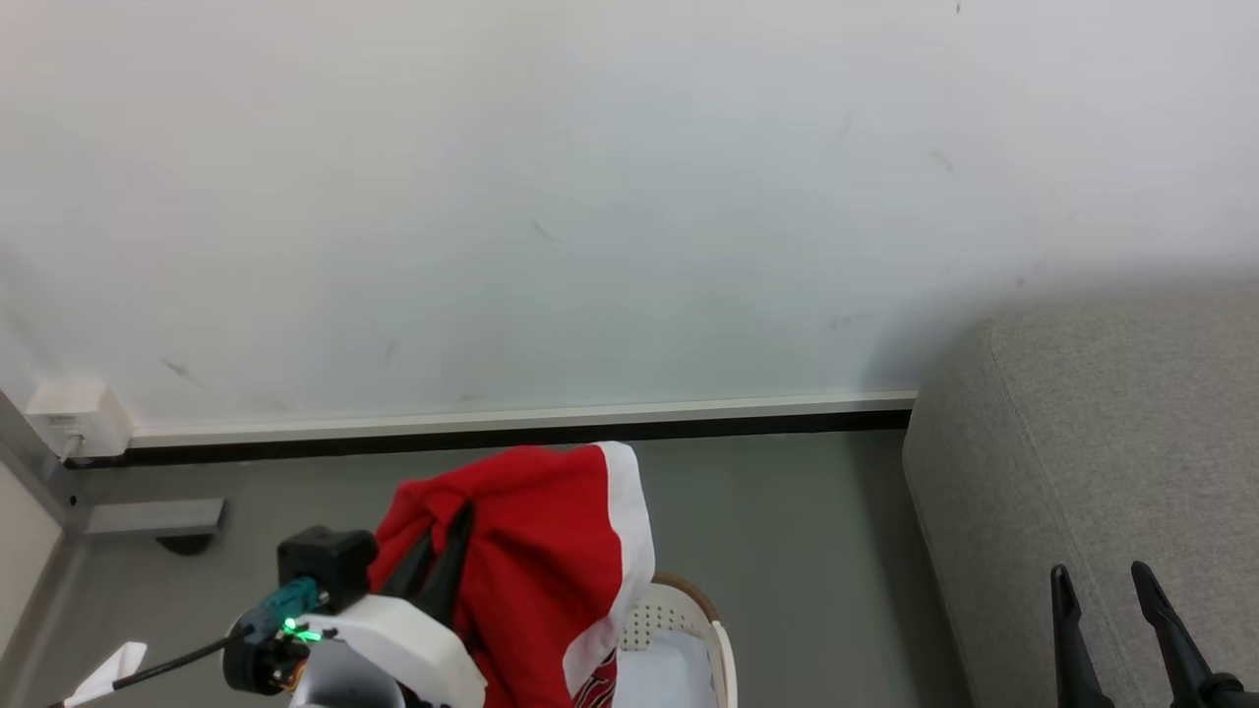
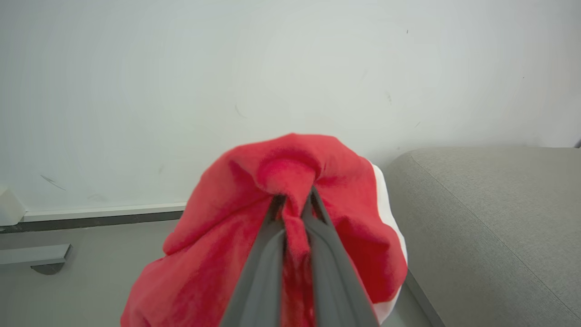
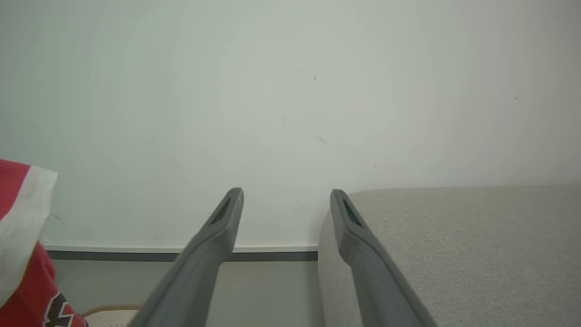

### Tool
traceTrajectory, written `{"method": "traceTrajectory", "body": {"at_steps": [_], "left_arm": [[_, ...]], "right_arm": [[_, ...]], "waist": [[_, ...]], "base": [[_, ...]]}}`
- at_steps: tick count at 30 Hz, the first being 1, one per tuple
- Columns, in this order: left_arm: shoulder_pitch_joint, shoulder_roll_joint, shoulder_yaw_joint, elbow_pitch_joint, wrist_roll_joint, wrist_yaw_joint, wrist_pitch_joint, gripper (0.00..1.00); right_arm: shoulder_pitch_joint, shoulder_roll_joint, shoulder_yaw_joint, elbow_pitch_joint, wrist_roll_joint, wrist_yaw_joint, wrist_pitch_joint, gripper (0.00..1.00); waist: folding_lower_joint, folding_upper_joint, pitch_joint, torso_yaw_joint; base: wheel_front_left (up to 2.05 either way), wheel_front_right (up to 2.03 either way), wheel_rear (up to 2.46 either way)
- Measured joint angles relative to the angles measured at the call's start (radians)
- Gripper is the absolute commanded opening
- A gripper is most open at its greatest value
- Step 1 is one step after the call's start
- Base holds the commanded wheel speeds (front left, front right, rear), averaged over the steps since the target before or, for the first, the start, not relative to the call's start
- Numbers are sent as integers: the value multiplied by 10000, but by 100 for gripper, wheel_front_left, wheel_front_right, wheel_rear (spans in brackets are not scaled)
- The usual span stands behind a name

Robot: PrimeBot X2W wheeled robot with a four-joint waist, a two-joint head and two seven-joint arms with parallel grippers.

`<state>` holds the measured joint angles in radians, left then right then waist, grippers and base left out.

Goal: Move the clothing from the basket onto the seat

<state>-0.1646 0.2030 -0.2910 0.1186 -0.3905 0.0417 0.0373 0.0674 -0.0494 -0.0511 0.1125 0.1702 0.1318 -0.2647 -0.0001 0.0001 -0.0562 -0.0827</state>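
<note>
Clothing (image 1: 536,560) hangs, long axis vert. (above basket (image 1: 726,654)), top pinched in L jaws; R jaws apart, empty.

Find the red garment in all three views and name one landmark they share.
Head view: red garment lower centre-left, hanging from the left gripper over the basket.
Left wrist view: red garment at centre, bunched around the shut jaws.
Right wrist view: red garment at the far left edge, white band showing.
Shared landmark: the grey sofa, on the right in every view.
</note>
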Motion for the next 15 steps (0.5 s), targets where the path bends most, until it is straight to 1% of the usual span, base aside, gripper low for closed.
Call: {"method": "traceTrajectory", "body": {"at_steps": [15], "left_arm": [[-74, 146, -58, -242, -19, 90, 82, 0]], "right_arm": [[12, 0, 167, 0, 46, 0, 0, 100]], "waist": [[1, 0, 96, 69]], "base": [[0, 0, 0]]}}
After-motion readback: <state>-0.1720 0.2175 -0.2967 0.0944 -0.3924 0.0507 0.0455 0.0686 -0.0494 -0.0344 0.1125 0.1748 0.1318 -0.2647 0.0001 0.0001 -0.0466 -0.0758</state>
